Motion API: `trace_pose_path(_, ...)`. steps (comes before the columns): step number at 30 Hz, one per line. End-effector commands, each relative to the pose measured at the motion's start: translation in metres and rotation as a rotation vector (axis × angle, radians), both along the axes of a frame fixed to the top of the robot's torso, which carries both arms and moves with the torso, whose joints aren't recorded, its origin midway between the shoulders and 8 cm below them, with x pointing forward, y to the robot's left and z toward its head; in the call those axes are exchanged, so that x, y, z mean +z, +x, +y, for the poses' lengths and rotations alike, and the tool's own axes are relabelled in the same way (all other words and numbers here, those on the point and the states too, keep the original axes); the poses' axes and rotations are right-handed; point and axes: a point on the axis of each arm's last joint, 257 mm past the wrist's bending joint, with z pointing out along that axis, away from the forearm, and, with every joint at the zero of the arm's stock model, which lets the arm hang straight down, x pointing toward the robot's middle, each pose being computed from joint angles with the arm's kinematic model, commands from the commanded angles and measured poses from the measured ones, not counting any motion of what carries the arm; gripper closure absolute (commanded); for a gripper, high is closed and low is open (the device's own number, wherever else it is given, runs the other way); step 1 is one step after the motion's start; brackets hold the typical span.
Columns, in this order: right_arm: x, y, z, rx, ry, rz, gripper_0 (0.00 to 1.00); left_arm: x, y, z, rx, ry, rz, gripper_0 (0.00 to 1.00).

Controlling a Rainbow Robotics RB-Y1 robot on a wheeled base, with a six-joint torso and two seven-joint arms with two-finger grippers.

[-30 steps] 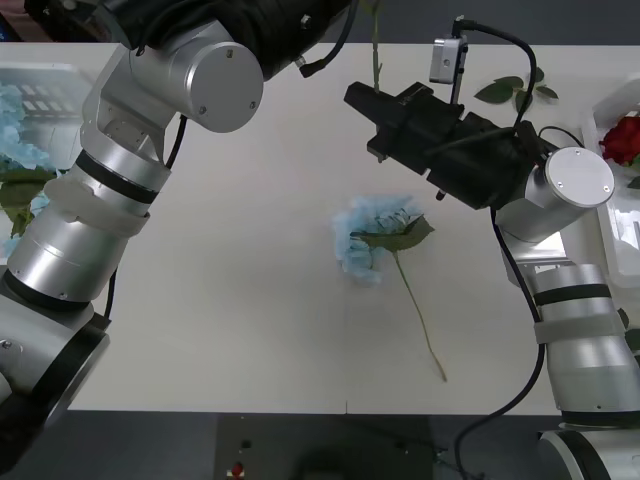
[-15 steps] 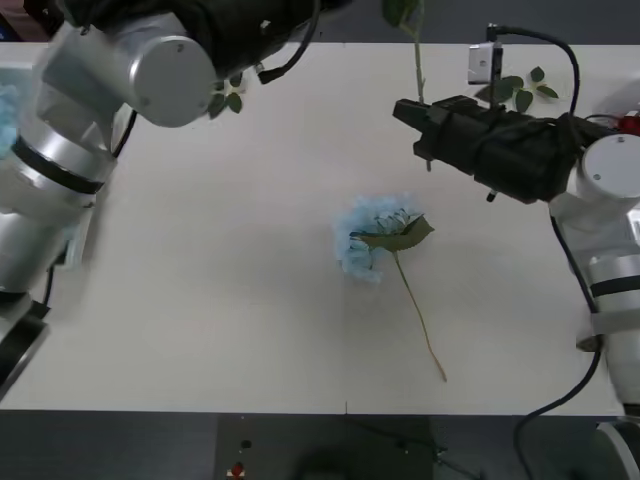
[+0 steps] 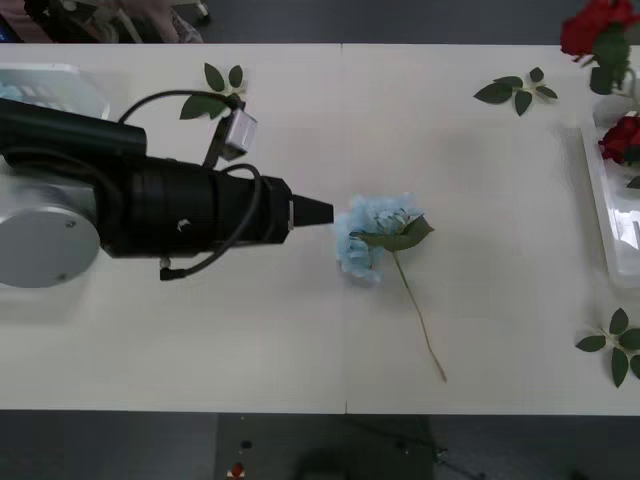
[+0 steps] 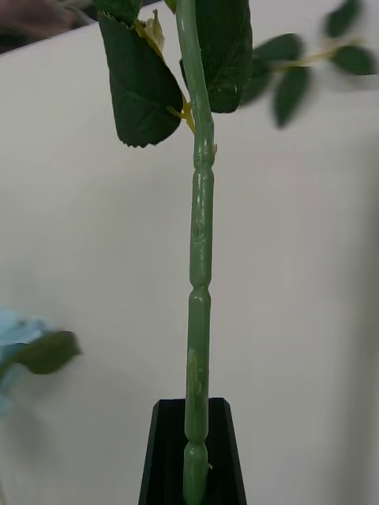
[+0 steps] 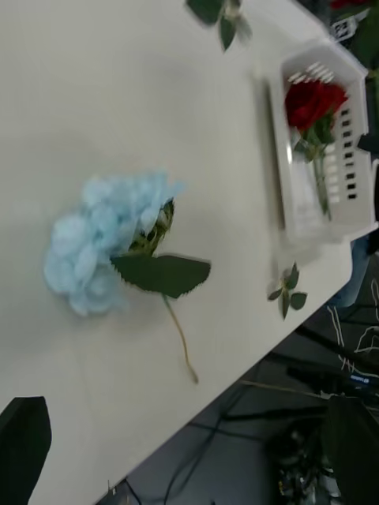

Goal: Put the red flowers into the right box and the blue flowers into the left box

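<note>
One of the blue flowers (image 3: pixel 372 235) lies mid-table, its stem pointing toward the near edge. My left gripper (image 3: pixel 318 212) reaches in from the left, its tip just short of the flower head. It is open in the left wrist view, a finger (image 5: pixel 24 438) at each corner and the blue flower (image 5: pixel 110 237) ahead. My right gripper (image 4: pixel 194 454) is shut on the green stem of a red flower (image 3: pixel 592 28), which hangs above the far right corner. The right box (image 3: pixel 612 225) holds another red rose (image 3: pixel 622 138). Blue petals show in the left box (image 3: pixel 55 82).
Loose green leaf sprigs lie at the back right (image 3: pixel 515 90), at the back left (image 3: pixel 215 90) and at the front right corner (image 3: pixel 612 350). The table's near edge runs below the blue flower's stem.
My right arm has swung off to the right, carrying the red flower from mid-table to the far right corner. My left arm has dropped and swung round toward the blue flower.
</note>
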Motion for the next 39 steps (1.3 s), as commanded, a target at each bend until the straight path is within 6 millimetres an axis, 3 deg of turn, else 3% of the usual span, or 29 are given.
trace_pose_path(1, 0.027, -0.005, -0.076, -0.136, -0.158, 0.02, 1.0, -0.033, -0.009, -0.014, 0.015, 0.068, 0.002, 0.0)
trace_pose_path(2, 0.027, -0.012, -0.102, -0.18, -0.21, 0.043, 1.0, -0.048, -0.001, -0.004, 0.036, 0.118, -0.026, 0.0)
trace_pose_path(4, 0.026, -0.019, -0.124, -0.22, -0.246, 0.063, 1.0, -0.056, 0.012, 0.01, 0.054, 0.17, -0.072, 0.0)
trace_pose_path(6, 0.021, -0.028, -0.153, -0.28, -0.286, 0.088, 1.0, -0.062, 0.037, 0.048, 0.051, 0.28, -0.172, 0.0)
trace_pose_path(7, 0.018, -0.03, -0.159, -0.294, -0.291, 0.093, 1.0, -0.063, 0.041, 0.056, 0.041, 0.304, -0.194, 0.0)
trace_pose_path(10, 0.004, -0.033, -0.186, -0.367, -0.319, 0.093, 1.0, -0.041, 0.054, 0.083, -0.036, 0.322, -0.313, 0.0)
trace_pose_path(18, -0.039, -0.01, -0.222, -0.485, -0.425, -0.017, 1.0, 0.021, 0.038, 0.099, -0.193, 0.177, -0.514, 0.0)
trace_pose_path(22, -0.053, -0.006, -0.225, -0.489, -0.476, -0.035, 1.0, 0.053, 0.034, 0.114, -0.242, 0.191, -0.633, 0.0)
trace_pose_path(26, -0.056, -0.007, -0.226, -0.492, -0.477, -0.028, 1.0, 0.067, 0.035, 0.118, -0.292, 0.246, -0.737, 0.0)
trace_pose_path(27, -0.055, -0.006, -0.225, -0.492, -0.477, -0.03, 0.94, 0.068, 0.036, 0.117, -0.3, 0.252, -0.755, 0.0)
trace_pose_path(28, -0.053, -0.005, -0.225, -0.492, -0.475, -0.036, 0.73, 0.07, 0.039, 0.115, -0.307, 0.267, -0.793, 0.0)
trace_pose_path(31, -0.052, -0.003, -0.223, -0.485, -0.476, -0.041, 0.44, 0.069, 0.047, 0.12, -0.309, 0.3, -0.842, 0.0)
trace_pose_path(34, -0.051, 0.001, -0.216, -0.465, -0.477, -0.045, 0.33, 0.076, 0.052, 0.113, -0.305, 0.261, -0.862, 0.0)
trace_pose_path(37, -0.048, 0.007, -0.196, -0.412, -0.466, -0.034, 0.29, 0.085, 0.055, 0.103, -0.296, 0.206, -0.865, 0.0)
trace_pose_path(39, -0.043, 0.013, -0.172, -0.36, -0.437, -0.029, 0.27, 0.086, 0.055, 0.097, -0.311, 0.194, -0.863, 0.0)
